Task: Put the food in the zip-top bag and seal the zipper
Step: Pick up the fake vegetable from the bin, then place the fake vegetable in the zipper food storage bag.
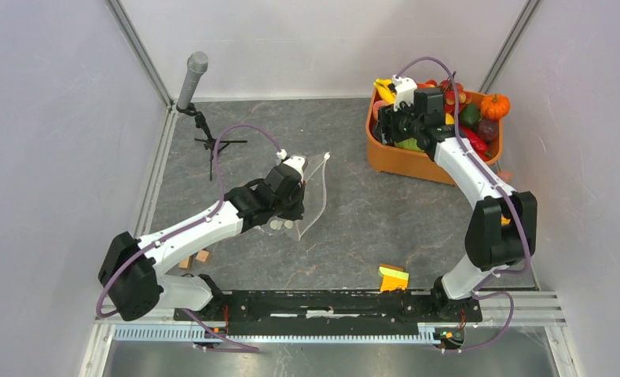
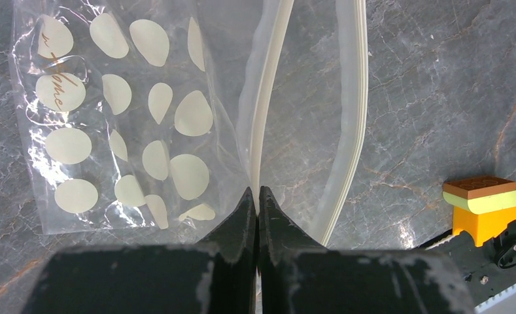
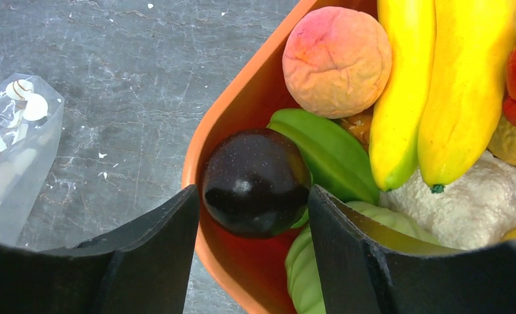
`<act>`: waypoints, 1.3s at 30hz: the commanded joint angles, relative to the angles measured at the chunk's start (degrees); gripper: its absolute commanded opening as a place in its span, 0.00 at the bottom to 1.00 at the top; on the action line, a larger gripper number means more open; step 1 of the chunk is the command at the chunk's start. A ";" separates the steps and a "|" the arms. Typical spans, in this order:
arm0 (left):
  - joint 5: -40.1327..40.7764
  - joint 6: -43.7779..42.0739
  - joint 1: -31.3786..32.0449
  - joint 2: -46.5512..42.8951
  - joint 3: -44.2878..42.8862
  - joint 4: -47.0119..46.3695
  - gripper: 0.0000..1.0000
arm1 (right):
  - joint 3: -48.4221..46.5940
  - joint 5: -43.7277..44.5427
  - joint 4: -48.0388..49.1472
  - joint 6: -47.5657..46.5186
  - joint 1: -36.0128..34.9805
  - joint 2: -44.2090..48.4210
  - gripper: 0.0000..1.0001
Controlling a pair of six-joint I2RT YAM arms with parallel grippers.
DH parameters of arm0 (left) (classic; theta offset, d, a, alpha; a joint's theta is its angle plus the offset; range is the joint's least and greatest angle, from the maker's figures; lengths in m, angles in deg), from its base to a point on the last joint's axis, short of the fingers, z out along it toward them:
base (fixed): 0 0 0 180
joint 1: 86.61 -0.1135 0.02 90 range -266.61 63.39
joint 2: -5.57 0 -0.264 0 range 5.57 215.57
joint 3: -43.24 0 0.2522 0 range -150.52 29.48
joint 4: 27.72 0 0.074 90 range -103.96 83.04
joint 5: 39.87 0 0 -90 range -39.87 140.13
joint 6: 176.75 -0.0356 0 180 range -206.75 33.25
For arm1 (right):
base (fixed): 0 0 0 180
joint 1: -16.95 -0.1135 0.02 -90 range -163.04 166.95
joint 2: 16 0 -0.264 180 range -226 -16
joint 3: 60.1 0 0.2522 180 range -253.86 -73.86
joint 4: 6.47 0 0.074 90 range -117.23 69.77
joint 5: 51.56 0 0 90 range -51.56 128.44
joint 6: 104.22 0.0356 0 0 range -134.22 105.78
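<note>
So nothing was bagged yet: left jaws were clamped shut on the zipper (image 2: pixel 263 131), the empty zip-top bag (image 2: pixel 111 131) gaping ahead of them, right jaws stood wide astride the dark maroon fruit (image 3: pixel 255 182) in the orange tub (image 3: pixel 239 111), not visibly gripping; loading and sealing remained.

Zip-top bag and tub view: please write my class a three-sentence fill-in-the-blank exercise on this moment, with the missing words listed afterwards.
1. The left gripper is ____ on the zipper of the dotted bag.
2. The bag's mouth is ____, its two white strips apart.
3. The right gripper has a finger on either side of a dark maroon fruit in the ____ tub.

Missing words: shut; open; orange.
</note>
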 commanded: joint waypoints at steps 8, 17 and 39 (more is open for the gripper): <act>-0.65 0.06 -0.29 -1.98 0.44 -1.27 0.02 | -4.85 -1.65 -1.89 -2.28 -0.12 -3.60 0.69; -0.52 0.13 -0.29 -2.79 0.71 -0.88 0.02 | -5.10 -2.71 1.11 -0.10 -0.13 -1.22 0.41; 0.56 0.89 -0.29 -3.01 0.49 -2.35 0.02 | 24.72 -20.41 28.11 19.90 -9.22 25.94 0.35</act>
